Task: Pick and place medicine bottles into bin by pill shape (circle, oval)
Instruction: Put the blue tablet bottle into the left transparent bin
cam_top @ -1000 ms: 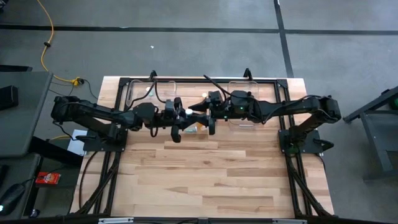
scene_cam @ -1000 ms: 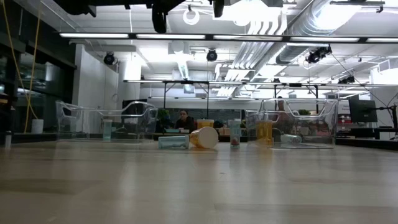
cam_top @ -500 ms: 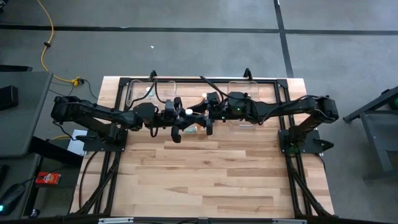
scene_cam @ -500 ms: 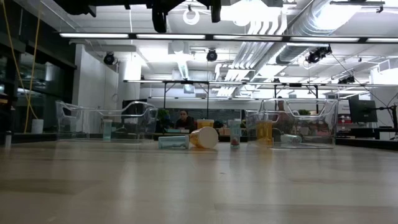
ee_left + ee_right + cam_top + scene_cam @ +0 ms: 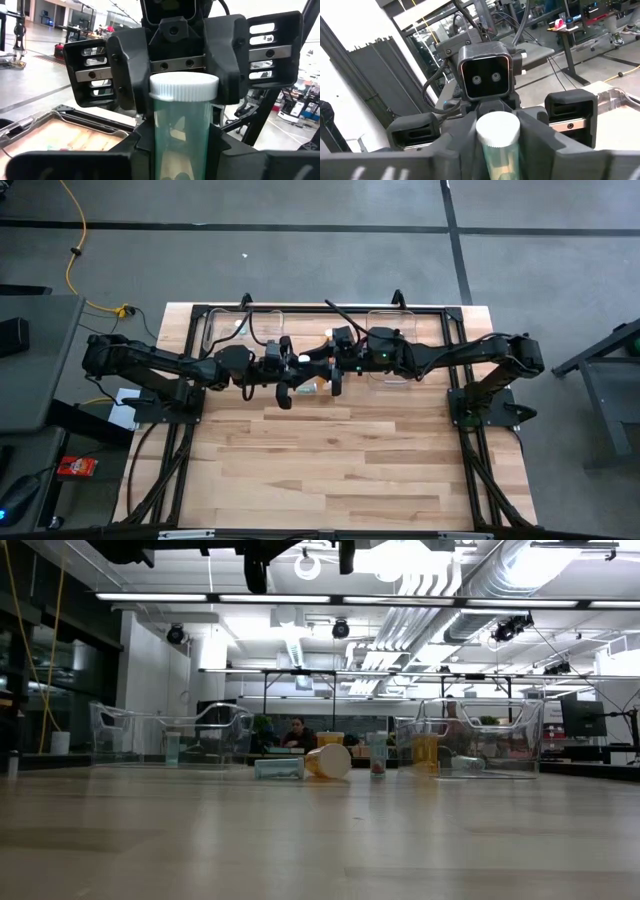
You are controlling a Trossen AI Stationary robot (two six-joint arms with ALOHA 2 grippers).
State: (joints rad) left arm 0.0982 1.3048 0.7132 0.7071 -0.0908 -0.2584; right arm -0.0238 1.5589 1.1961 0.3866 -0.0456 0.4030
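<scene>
Gripping a small clear-green plastic vial with a white ribbed cap [image 5: 303, 361], the left gripper [image 5: 292, 378] sat just left of the middle of the high view, and the right gripper [image 5: 333, 372] faced it nose to nose, the two nearly touching above the wooden table [image 5: 330, 460]; whether the right fingers had closed on the same vial could not be told from above. Behind the arms, at the table's upper edge, lay two clear plastic bins, the left bin [image 5: 222, 323] and the right bin [image 5: 392, 321]. In the low view, at centre frame, an orange vial lying on its side [image 5: 329, 761] rested beside a pale toppled vial [image 5: 279, 768], with an upright clear vial [image 5: 377, 756] to their right. In the left wrist view the held vial [image 5: 183, 131] stood upright in the lower middle, its body clamped low between the dark fingers, the right gripper's open frame spread behind it. In the right wrist view the white cap [image 5: 497, 129] showed at lower centre with the left arm's camera head above it. Such a vial looked light, rigid and smooth-walled, likely slippery, so a hold across the body below the cap seemed safest; squeezing the cap risked popping or twisting it.
</scene>
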